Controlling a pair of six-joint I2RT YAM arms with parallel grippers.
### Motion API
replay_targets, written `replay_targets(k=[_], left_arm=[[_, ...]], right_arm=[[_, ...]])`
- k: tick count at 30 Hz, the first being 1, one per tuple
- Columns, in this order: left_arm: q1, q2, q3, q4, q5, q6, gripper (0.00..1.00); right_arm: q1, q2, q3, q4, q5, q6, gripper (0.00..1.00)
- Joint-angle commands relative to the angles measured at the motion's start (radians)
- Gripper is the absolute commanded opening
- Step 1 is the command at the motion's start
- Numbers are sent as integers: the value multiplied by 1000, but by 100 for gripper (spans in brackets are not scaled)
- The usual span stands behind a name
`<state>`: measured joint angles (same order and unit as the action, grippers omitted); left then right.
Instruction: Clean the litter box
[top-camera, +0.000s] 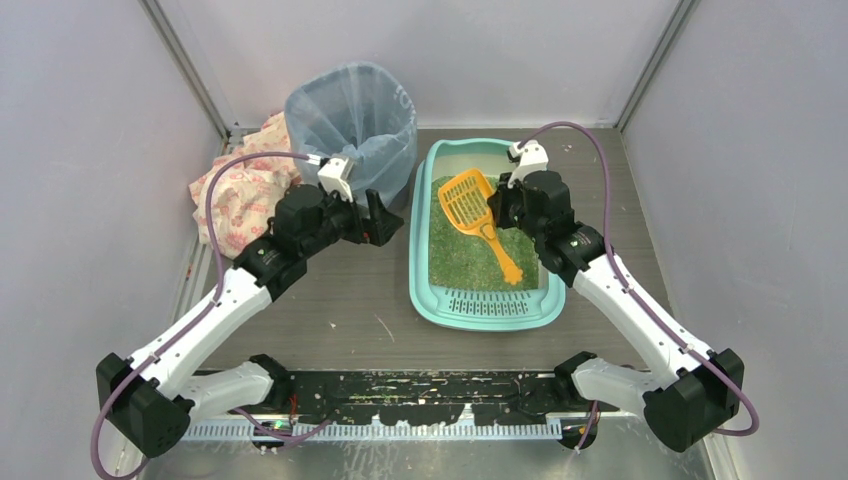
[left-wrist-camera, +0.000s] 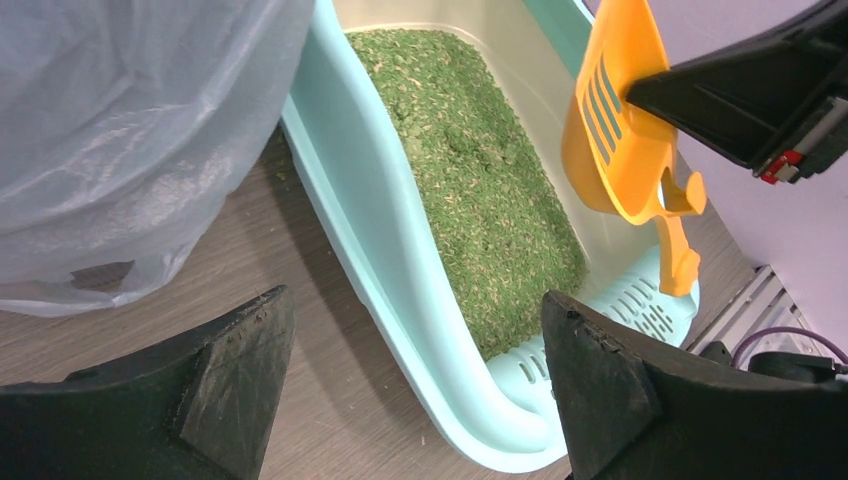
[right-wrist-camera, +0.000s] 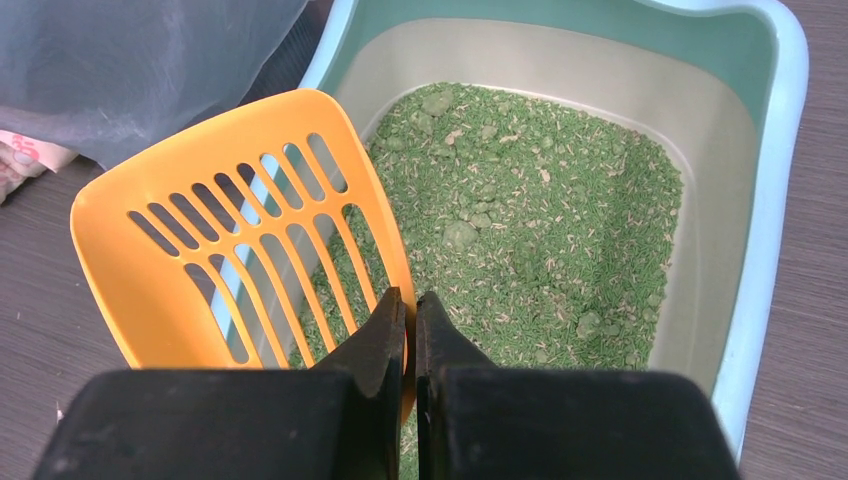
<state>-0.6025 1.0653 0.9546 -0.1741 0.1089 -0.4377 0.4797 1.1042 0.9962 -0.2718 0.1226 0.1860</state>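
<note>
The litter box (top-camera: 420, 262) holds green litter. Over this litter is an orange scoop (top-camera: 468, 200), its handle toward the box's grate end, and the right gripper (top-camera: 497, 205) is at its right edge. The left gripper (top-camera: 385, 225) is just left of the box. A bag-lined bin (top-camera: 352, 120) stands at the box's far left corner, and a flowered cloth (top-camera: 240, 190) lies further left.
</note>
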Motion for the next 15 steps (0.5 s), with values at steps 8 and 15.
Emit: replay_targets(k=[8, 15], left_arm=[[52, -32, 1, 67, 100, -49, 90], [52, -38, 7, 113, 138, -87, 89]], right_arm=[[2, -40, -5, -47, -104, 2, 1], [17, -60, -14, -73, -192, 7, 1]])
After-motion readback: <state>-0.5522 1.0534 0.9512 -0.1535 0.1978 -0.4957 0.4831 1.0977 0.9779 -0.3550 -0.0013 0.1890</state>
